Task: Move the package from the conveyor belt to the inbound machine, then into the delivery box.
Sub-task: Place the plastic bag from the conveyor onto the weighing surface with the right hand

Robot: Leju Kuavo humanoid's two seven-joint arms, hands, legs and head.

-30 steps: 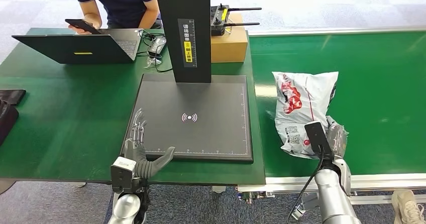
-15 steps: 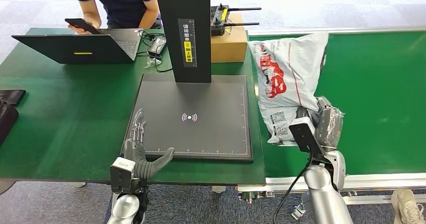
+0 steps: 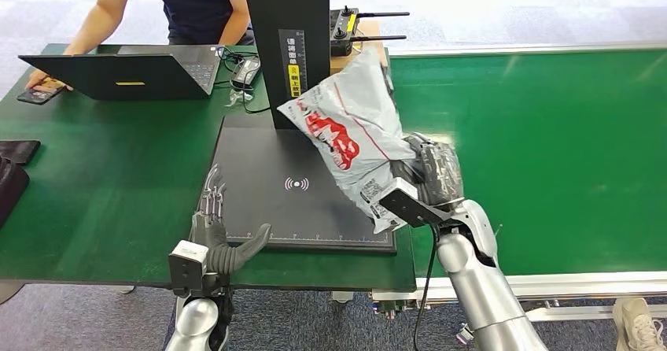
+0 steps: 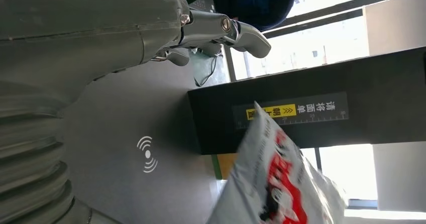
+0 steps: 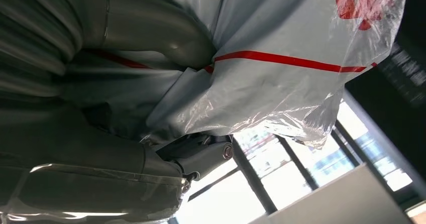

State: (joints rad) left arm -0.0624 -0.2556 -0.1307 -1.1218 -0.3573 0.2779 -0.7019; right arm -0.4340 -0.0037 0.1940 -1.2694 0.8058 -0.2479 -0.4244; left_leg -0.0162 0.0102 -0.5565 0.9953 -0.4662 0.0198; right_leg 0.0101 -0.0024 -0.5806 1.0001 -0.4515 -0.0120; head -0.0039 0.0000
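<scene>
A grey plastic package (image 3: 350, 134) with red print hangs in the air over the right part of the black inbound machine plate (image 3: 267, 201). My right hand (image 3: 429, 174) grips its lower right edge; in the right wrist view the thumb (image 5: 150, 30) presses into the package (image 5: 281, 58). The package (image 4: 281, 179) also shows in the left wrist view in front of the machine's black column (image 4: 311, 113). My left hand (image 3: 216, 237) rests open at the plate's front left corner, holding nothing. The green conveyor belt (image 3: 566, 146) lies to the right.
The machine's black column (image 3: 287, 44) stands behind the plate. A laptop (image 3: 126, 72) and a seated person (image 3: 181, 5) are at the back left. A cardboard box with a remote controller (image 3: 350, 28) on top sits behind the package. Black items lie at the table's left edge (image 3: 12, 170).
My right hand lifted the package off the conveyor belt and carried it left, over the machine plate. The person put the phone down beside the laptop. My left hand stayed put.
</scene>
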